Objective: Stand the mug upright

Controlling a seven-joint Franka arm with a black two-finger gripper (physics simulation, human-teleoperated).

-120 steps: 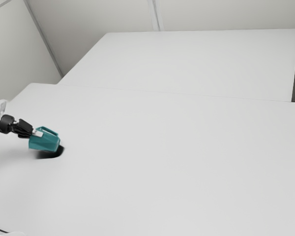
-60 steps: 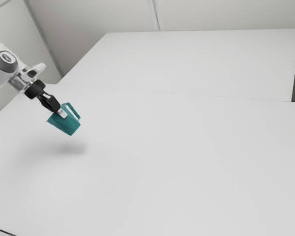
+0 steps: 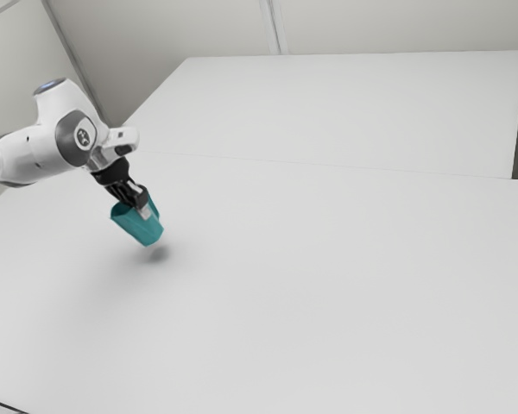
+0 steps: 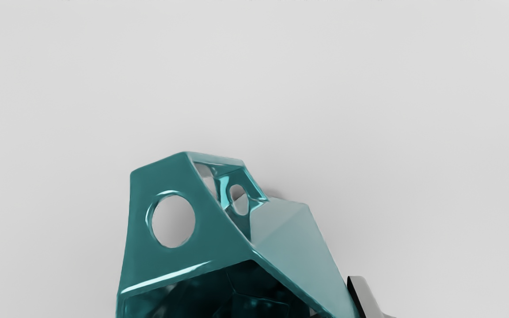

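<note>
Mug [image 3: 138, 228] is in the gripper [image 3: 144, 210], clamped by its wall near the mouth [image 4: 237, 298]: one finger outside, the other looks to be inside. Using the gripper as landmark: mug body hangs just below it, mouth on the arm's side, handle [image 4: 210, 221] past the gripper toward the exterior view's right. Long axis is slanted, not vertical; base points down and away from the arm, toward the exterior view's right. Shadow [image 3: 159, 254] sits below the base, apart from it, so mug looks to be off the table [image 3: 328, 293], low over it. Key relation for the next move, my call: base lies out past the gripper, so it needs to swing back under the mouth, then go down flat. Letting go at this slant would likely tip it over.
</note>
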